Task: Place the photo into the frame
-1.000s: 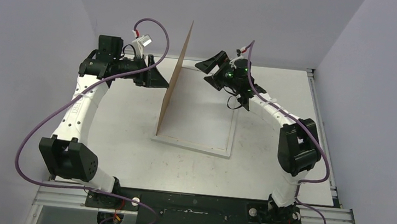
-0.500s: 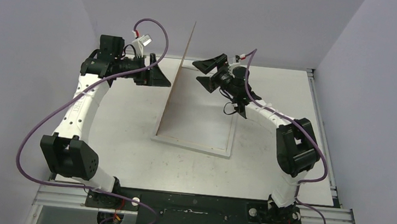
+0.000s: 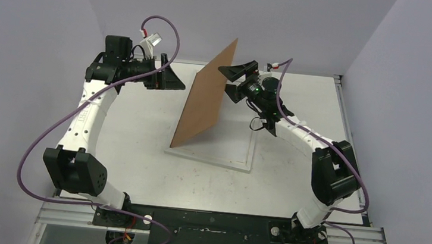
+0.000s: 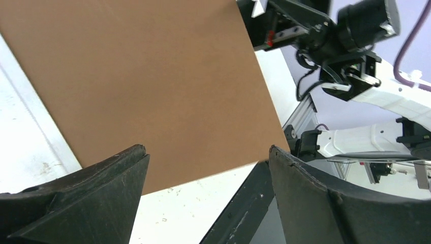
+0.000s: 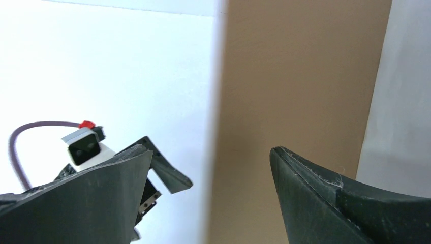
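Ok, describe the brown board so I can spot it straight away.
Look at the middle of the white table, between the two arms. There a white frame lies flat, and the brown board rises from its left side, tilted toward the right gripper. It is the only brown thing there and the only sheet standing up.

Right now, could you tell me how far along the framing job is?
Done: the brown board stands tilted up off the white frame. In hand: nothing gripped; the left gripper and right gripper are open, either side of the board. Left: the board goes down flat into the frame.
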`<state>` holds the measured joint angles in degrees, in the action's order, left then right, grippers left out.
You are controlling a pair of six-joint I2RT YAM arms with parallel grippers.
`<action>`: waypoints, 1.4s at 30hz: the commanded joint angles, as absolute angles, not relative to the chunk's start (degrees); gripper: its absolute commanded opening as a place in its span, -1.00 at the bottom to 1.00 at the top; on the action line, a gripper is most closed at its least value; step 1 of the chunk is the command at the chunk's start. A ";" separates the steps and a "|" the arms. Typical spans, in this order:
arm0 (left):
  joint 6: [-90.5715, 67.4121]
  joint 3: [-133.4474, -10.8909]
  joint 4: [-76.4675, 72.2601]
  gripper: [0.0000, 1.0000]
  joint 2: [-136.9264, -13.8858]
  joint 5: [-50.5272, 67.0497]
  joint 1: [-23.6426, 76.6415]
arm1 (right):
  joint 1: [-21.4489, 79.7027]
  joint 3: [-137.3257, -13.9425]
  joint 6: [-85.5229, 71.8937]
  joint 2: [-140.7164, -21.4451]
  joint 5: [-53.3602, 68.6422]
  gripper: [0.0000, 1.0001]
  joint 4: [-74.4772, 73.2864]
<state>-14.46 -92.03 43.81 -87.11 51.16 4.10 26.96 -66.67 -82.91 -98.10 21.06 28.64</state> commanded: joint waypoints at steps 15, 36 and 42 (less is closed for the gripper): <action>-7.94 -85.69 40.39 0.61 -90.01 45.71 -1.87 | 24.53 -70.45 -65.61 -90.62 19.01 0.79 8.79; -5.21 -74.66 21.67 0.44 -102.59 39.09 -1.61 | 25.04 -85.08 -37.69 -102.75 11.66 0.80 -26.71; -3.88 -74.41 17.61 0.41 -108.44 36.31 -0.97 | 24.30 -85.25 -35.90 -104.36 10.84 0.79 -28.08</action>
